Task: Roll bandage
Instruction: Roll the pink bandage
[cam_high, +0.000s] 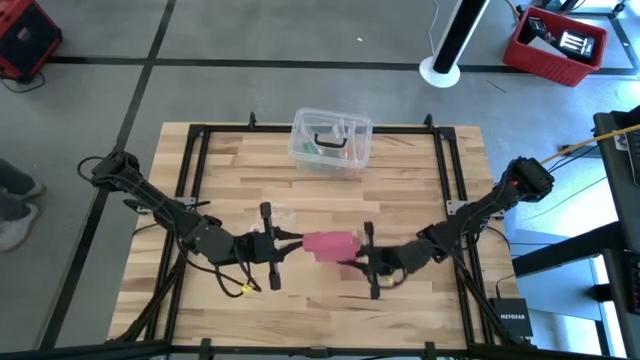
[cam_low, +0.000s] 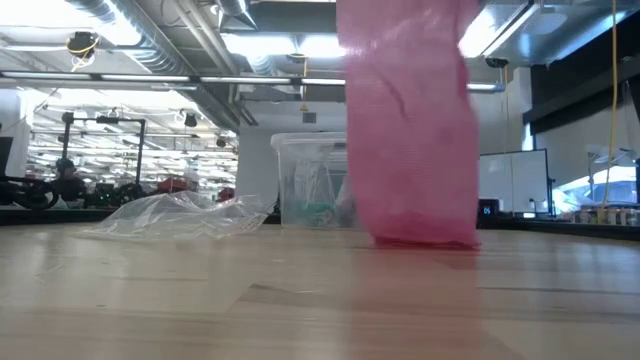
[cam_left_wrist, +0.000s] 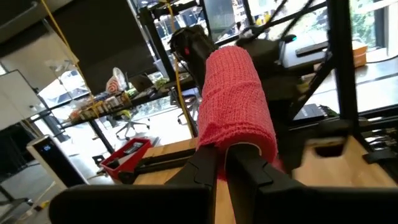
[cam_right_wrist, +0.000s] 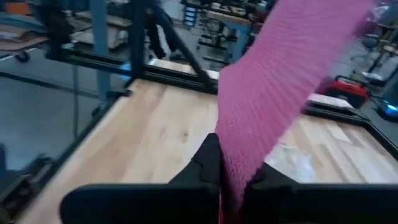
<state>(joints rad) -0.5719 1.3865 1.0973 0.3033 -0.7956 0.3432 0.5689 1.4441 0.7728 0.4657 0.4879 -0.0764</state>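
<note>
The right pincer (cam_right_wrist: 233, 180) is closed on the bandage (cam_right_wrist: 280, 93), whose pink fabric runs up from between its dark fingers. The left pincer (cam_left_wrist: 222, 163) is closed on the bandage's other end, with the red-pink cloth (cam_left_wrist: 236, 99) wrapped over its fingertips like a rounded sleeve.

From above, the two pincers face each other near the front middle of the table (cam_high: 420, 170): the left pincer (cam_high: 283, 243) on one side of the bandage (cam_high: 328, 244), the right pincer (cam_high: 358, 262) on the other, with the pink cloth stretched between them.

From table height, the bandage (cam_low: 410, 130) hangs as a wide pink band whose lower edge meets the wood.

Behind the bandage, toward the table's far edge, stands a clear plastic box (cam_high: 331, 140) with small items inside. A crumpled clear wrapper (cam_low: 175, 215) lies on the table beside the box, nearer the left arm.
</note>
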